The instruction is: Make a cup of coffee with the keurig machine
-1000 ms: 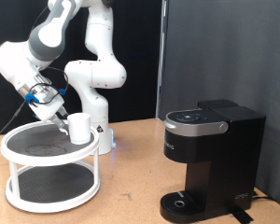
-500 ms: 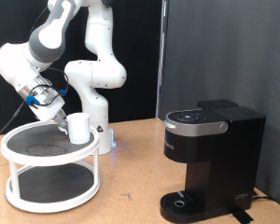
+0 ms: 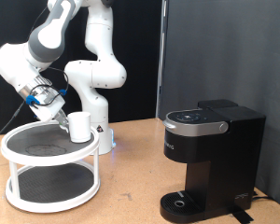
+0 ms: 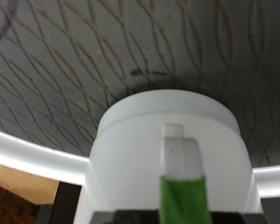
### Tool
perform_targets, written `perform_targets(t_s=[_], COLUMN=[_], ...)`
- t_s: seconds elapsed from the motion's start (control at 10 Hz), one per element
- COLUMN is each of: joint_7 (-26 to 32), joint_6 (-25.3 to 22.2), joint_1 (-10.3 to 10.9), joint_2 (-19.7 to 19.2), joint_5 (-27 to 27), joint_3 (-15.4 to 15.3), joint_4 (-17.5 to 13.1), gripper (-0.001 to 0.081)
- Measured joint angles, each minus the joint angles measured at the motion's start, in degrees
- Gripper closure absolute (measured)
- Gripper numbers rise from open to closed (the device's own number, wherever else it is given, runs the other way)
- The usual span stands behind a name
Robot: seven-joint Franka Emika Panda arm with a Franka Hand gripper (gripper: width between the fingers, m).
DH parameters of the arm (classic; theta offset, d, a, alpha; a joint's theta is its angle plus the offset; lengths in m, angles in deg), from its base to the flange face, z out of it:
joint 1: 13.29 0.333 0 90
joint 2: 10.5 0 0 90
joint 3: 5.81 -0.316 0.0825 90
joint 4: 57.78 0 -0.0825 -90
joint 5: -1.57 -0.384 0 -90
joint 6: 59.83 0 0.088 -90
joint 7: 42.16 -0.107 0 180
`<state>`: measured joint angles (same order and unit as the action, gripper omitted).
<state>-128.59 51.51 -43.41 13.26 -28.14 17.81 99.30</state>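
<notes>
on the upper tier of the white round stand (image 3: 49, 154), at the exterior view's left, the cup (image 3: 79, 127) is seen upright near the tier's right edge. the gripper (image 3: 64, 119) is placed against the cup's left side, with the white arm (image 3: 42, 47) bent down to it from above. whether the cup stands on the tier or is raised just above it cannot be told from this view.

in the wrist view the cup (image 4: 168, 154) is shown from close by, filling the lower middle of the picture, with one green-padded finger (image 4: 182, 187) at its handle and the patterned dark surface of the stand (image 4: 103, 56) behind it. the second finger is not visible there, so the cup is taken to be clamped by its handle, though this is only partly shown.

the coffee machine (image 3: 211, 161) is visible in the exterior view alone, well apart at the right on the wooden table (image 3: 126, 182), its lid down and its round drip tray (image 3: 183, 200) bare.
</notes>
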Motion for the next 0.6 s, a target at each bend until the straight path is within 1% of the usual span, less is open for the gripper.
perform_targets(t_s=[0.3,0.5,0.6], joint_7=[-0.3,-0.7,-0.7], joint_6=[-5.3,-7.3,-7.2], joint_1=[-1.0,-1.7,-1.7], joint_2=[1.4,2.5,2.4], joint_5=[0.2,2.0,1.9], joint_3=[0.8,0.9,0.9], joint_4=[-1.4,-1.9,-1.8], gripper=[0.08,0.08,0.08])
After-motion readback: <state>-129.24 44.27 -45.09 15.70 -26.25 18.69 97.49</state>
